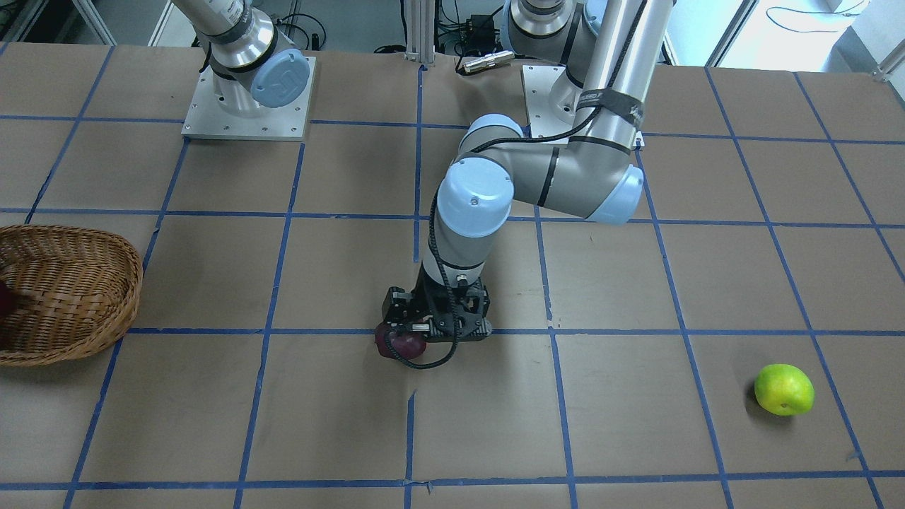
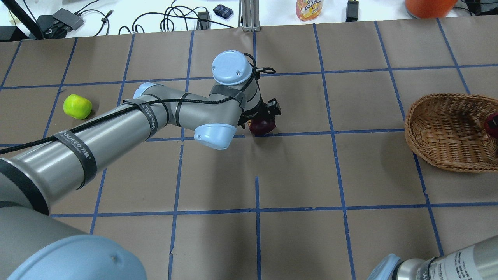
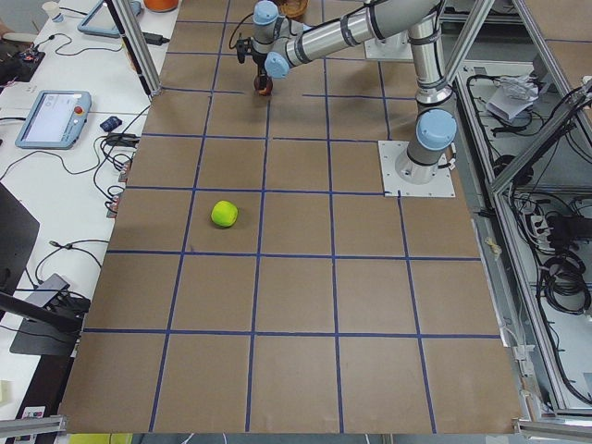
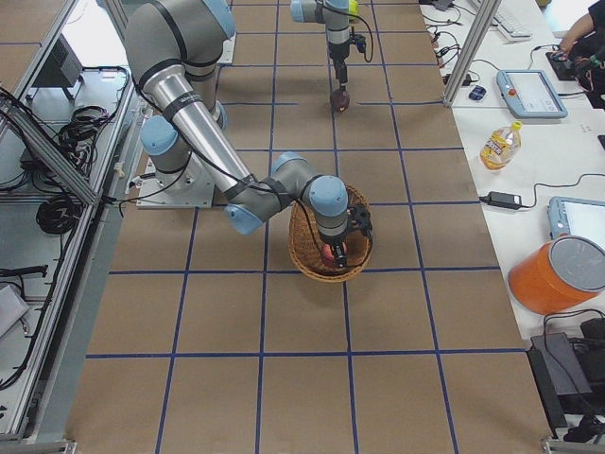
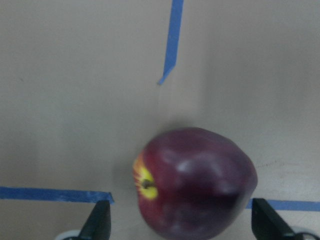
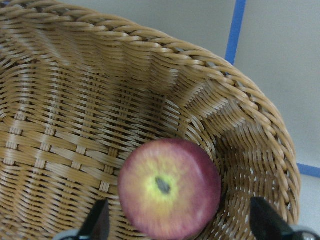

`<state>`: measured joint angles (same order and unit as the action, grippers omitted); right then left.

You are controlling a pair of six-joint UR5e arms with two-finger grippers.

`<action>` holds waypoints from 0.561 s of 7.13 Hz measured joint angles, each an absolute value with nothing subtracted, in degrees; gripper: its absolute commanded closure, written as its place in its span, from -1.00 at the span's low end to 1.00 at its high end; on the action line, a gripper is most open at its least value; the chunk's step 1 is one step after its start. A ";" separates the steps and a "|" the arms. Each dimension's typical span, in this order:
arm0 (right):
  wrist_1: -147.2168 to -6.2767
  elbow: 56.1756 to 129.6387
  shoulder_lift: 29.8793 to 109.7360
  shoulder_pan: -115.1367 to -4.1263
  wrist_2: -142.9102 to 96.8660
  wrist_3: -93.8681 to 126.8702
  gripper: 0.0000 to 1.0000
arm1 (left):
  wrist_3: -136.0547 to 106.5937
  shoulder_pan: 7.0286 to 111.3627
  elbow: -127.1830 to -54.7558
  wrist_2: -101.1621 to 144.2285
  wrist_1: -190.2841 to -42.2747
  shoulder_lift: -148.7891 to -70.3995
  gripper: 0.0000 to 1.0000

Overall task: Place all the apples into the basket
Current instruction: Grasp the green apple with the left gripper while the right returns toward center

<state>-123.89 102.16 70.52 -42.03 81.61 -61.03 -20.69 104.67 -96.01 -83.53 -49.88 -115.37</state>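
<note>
The dark maroon apple (image 5: 197,185) rests on the table by a blue tape line, below the fingers of my left gripper (image 5: 184,222), which is open above it; it also shows in the front view (image 1: 401,346) and overhead (image 2: 262,125). The red apple (image 6: 170,187), yellowish stem end up, lies in the wicker basket (image 6: 75,95). My right gripper (image 6: 180,225) is open, its fingers above that apple. The basket (image 2: 439,128) stands at the table's right end. The lime green apple (image 2: 77,106) lies alone at the far left (image 1: 783,389).
My left arm (image 2: 171,112) stretches low across the left half of the table. A drink bottle (image 2: 309,8), an orange container (image 2: 428,6) and cables lie beyond the far edge. Blue tape lines grid the brown table.
</note>
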 measured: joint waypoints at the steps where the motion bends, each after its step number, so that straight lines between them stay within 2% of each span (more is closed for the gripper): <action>1: -120.83 102.18 72.21 -42.59 81.74 -60.86 -1.00 | -13.25 99.61 -94.97 -83.67 -56.72 -111.92 -1.00; 4: -110.53 102.15 80.27 -54.81 82.98 -51.07 -1.00 | 8.62 82.33 -93.37 -83.77 -67.69 -105.91 -1.00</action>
